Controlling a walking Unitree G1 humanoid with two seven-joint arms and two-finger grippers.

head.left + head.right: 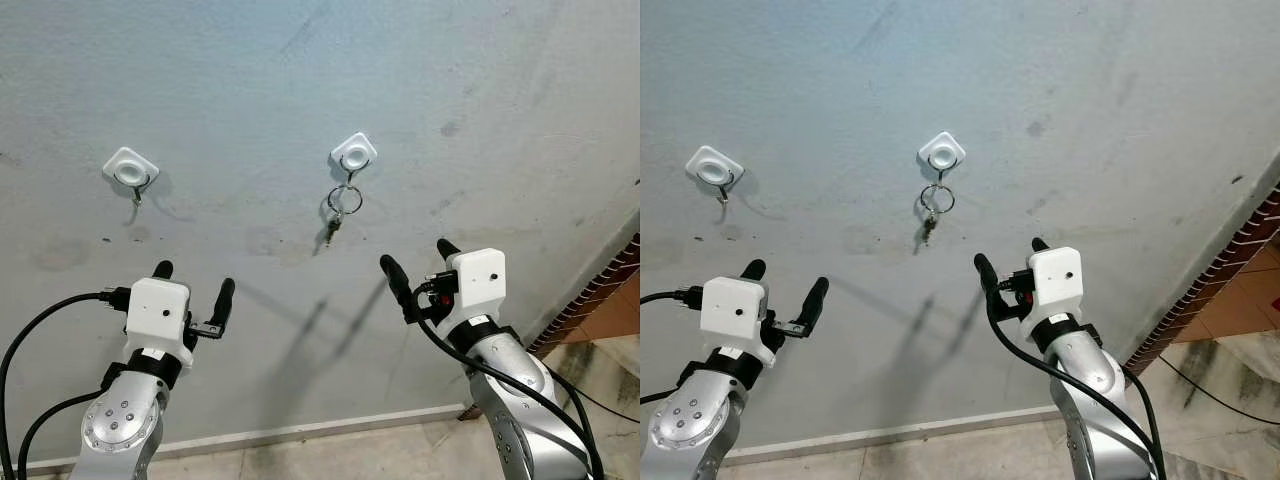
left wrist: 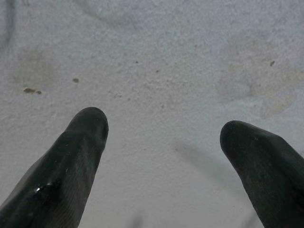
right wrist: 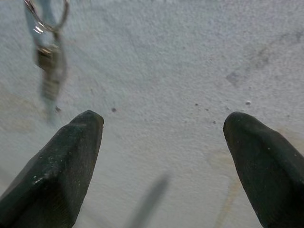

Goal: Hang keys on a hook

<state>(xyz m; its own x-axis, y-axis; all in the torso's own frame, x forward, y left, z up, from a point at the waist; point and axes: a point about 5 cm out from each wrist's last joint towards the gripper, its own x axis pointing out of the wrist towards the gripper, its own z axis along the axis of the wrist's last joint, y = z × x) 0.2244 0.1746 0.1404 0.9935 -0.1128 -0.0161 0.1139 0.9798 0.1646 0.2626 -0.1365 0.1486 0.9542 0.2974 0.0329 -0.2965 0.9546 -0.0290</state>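
A key ring with a small key (image 1: 341, 207) hangs from the white hook (image 1: 353, 155) in the middle of the grey wall. A second white hook (image 1: 131, 169) further left on the wall is bare. My right gripper (image 1: 418, 259) is open, below and to the right of the hanging keys, holding nothing. In the right wrist view the keys (image 3: 49, 61) hang beyond one fingertip (image 3: 71, 156). My left gripper (image 1: 194, 277) is open and empty, below the left hook, facing bare wall (image 2: 161, 85).
The grey wall meets a tiled floor at a pale skirting strip (image 1: 300, 432). A brick-patterned edge (image 1: 590, 295) and a cable on the floor lie at the right. Black cables run from both wrists.
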